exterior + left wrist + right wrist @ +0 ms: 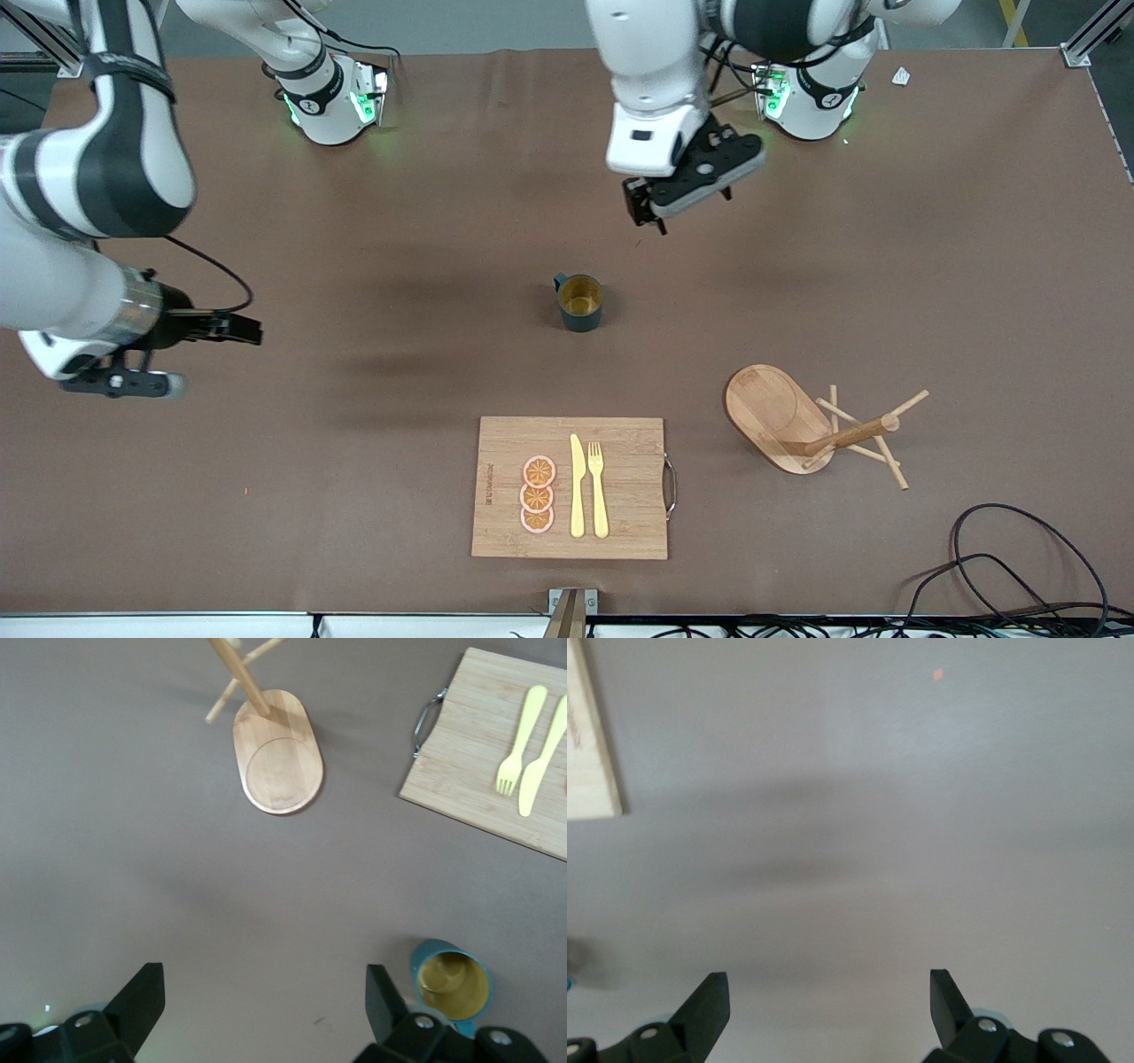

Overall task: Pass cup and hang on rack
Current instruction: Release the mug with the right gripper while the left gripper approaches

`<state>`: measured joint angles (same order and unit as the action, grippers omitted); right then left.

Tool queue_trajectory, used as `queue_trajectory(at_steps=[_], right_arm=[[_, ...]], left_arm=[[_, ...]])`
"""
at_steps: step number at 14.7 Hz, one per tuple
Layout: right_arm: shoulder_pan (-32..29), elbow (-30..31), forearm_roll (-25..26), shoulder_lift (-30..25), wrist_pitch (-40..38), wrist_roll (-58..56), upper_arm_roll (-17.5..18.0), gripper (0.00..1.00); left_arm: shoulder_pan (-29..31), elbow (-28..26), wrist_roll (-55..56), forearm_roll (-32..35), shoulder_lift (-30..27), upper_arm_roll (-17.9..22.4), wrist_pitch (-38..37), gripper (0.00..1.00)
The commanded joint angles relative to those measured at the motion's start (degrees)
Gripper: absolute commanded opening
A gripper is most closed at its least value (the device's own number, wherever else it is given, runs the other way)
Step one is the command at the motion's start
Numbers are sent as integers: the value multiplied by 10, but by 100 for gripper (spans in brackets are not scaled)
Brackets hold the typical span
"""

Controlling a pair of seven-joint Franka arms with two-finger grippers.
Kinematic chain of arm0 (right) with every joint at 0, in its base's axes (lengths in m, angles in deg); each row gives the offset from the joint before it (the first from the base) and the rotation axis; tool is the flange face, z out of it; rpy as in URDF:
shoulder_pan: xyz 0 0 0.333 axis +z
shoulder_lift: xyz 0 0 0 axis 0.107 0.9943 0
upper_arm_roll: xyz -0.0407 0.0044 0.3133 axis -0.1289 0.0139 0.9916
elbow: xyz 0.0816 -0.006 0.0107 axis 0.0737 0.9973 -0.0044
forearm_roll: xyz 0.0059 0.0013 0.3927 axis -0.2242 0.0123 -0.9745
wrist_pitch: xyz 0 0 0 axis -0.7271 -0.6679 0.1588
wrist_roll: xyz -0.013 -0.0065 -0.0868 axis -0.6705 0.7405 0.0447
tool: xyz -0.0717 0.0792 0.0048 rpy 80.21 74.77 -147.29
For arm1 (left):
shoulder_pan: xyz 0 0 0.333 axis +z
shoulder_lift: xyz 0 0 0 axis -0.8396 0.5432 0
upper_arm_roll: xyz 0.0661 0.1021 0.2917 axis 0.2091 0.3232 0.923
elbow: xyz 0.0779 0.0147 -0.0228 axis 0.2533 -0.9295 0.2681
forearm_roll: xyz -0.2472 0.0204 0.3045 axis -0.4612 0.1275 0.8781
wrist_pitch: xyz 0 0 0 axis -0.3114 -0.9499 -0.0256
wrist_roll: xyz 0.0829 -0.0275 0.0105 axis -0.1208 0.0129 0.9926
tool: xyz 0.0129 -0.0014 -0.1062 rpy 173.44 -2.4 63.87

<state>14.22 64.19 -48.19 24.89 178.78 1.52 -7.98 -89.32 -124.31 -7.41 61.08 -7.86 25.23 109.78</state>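
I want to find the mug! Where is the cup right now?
In the front view the cup stands upright on the table's middle, farther from the camera than the cutting board, with the open left gripper over the table just past it.

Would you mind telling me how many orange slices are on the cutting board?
3: the orange slices lie in a touching row on the cutting board, beside the knife, toward the right arm's end of the board. None looks hidden.

Robot lab: brown-covered table, aluminium frame rails, loose cables, staged props
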Motion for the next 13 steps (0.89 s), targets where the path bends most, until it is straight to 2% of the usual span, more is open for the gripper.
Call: queue_trajectory(at_steps=[1,5,8,10,11,13], right_arm=[[-37,-22,6,-14,-48,-1,2,100],[-70,-33,19,-14,-76,-41,1,100],[-81,-33,49,-15,-88,-87,-1,100],[-90,-35,50,-14,-88,-99,-2,100],[-92,-44,50,-14,-88,-98,-2,100],[-103,-53,50,-8,-90,-99,-3,100]], left_arm=[[-67,35,82,84,66,1,-6,100],[-163,51,192,208,150,8,-6,99],[-213,78,251,311,219,12,-6,99],[-242,86,283,367,261,18,-8,99],[-259,86,297,392,277,27,-10,99],[-279,87,336,395,297,47,-9,99]])
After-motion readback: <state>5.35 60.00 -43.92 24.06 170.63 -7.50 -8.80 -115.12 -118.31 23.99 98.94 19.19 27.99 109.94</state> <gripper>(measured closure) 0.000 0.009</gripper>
